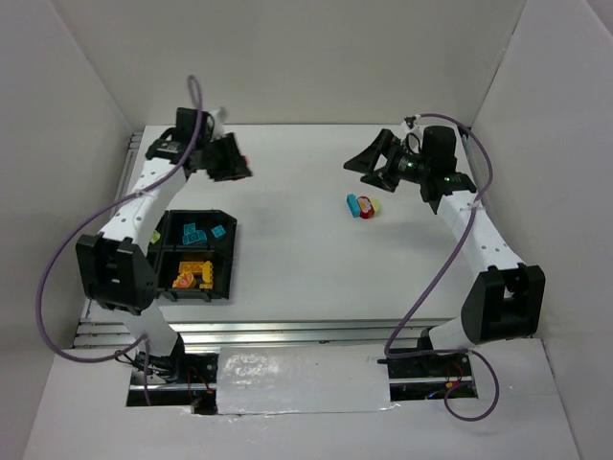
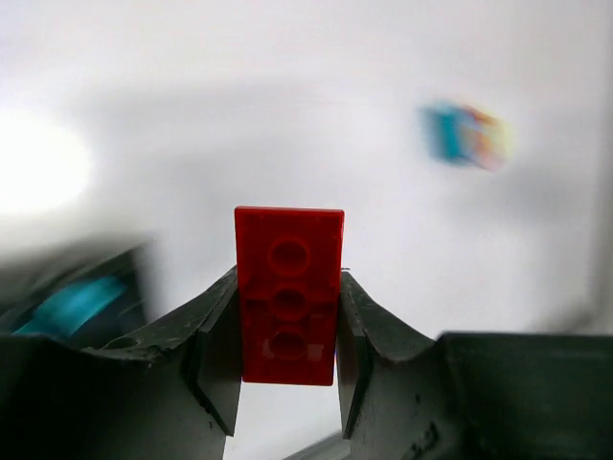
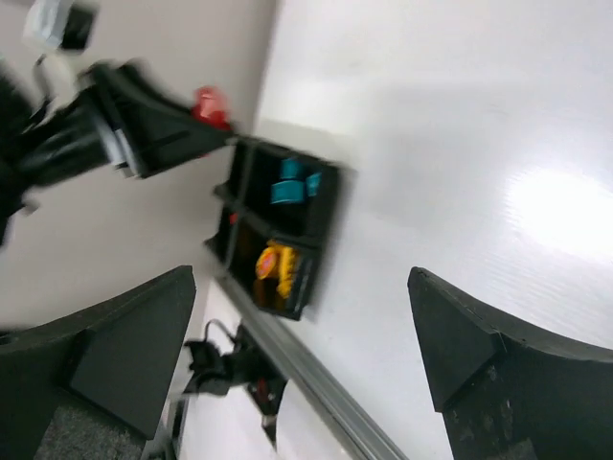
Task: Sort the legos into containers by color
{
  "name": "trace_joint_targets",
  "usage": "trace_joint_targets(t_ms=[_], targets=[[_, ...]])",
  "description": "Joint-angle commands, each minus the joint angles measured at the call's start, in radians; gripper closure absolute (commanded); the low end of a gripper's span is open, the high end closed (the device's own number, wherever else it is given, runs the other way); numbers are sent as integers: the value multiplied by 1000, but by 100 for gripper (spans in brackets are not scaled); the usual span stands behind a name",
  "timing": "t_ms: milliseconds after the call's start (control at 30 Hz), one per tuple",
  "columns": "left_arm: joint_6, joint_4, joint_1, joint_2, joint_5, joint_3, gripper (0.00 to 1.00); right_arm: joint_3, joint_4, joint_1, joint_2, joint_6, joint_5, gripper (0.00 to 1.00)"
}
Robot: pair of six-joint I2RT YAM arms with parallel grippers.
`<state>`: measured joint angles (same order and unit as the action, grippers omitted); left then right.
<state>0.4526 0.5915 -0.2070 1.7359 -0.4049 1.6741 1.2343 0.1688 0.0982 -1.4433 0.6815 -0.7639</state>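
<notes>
A matt white counter [image 1: 306, 268] is closed in by plain white panels [image 1: 306, 57] at the back and on both sides. Ribbed metal rails [image 1: 287, 331] and a patch of crinkled silver tape [image 1: 302, 379] run along its near edge.

The left tool [image 1: 239, 165] hangs above the far left of the counter, beyond the low black plastic tray [image 1: 232, 264]. Its fingers are closed narrowly on a small red plastic brick [image 2: 289, 295], held upright.

In the tray, cyan-blue bricks [image 1: 196, 233] lie in the far right compartment and orange-yellow bricks [image 1: 187, 278] in a near one.

The right tool [image 3: 306, 364] is spread wide and holds nothing. It is raised over the far right, near a loose cluster of cyan, red and yellow bricks [image 1: 363, 206] lying on the bare counter, well apart from the tray.
</notes>
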Motion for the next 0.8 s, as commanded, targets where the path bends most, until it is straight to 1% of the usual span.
trace_joint_targets(t_ms=[0, 33, 67, 100, 133, 167, 200, 267, 300, 333, 367, 400, 433, 500, 533, 633, 767], targets=[[166, 291, 113, -189, 629, -69, 100, 13, 208, -5, 37, -57, 228, 0], [214, 344, 136, -219, 696, -98, 100, 8, 222, -5, 25, -56, 232, 0], [254, 388, 174, -281, 748, -167, 100, 5, 233, -5, 14, -54, 229, 0], [334, 468, 190, -312, 856, -203, 100, -2, 245, -6, -3, -51, 212, 0], [374, 511, 199, -343, 906, -233, 100, -7, 245, -5, -11, -48, 201, 0], [411, 545, 204, -407, 940, -297, 100, -15, 241, -6, -17, -40, 187, 0], [452, 577, 245, -444, 962, -332, 100, -25, 233, -5, -22, -27, 176, 0], [477, 596, 276, -522, 1000, -420, 100, -36, 207, -5, -37, -13, 137, 0], [482, 600, 315, -532, 1008, -451, 100, -41, 199, -3, -40, -1, 127, 0], [472, 587, 340, -545, 993, -515, 100, -42, 192, -5, -52, 6, 118, 0], [456, 571, 372, -550, 976, -542, 100, -44, 190, -3, -57, 9, 103, 0], [421, 552, 430, -559, 956, -565, 100, -44, 190, -2, -60, 12, 100, 0], [402, 492, 445, -581, 942, -585, 100, -44, 190, 0, -65, 13, 97, 0], [394, 467, 471, -588, 956, -616, 100, -44, 195, 9, -66, 13, 95, 0], [374, 424, 478, -579, 947, -628, 100, -44, 195, 14, -66, 12, 94, 0], [350, 404, 520, -538, 930, -639, 100, -39, 195, 41, -66, 4, 94, 0], [299, 317, 534, -495, 887, -659, 94, -41, 196, 54, -55, -5, 95, 0]])
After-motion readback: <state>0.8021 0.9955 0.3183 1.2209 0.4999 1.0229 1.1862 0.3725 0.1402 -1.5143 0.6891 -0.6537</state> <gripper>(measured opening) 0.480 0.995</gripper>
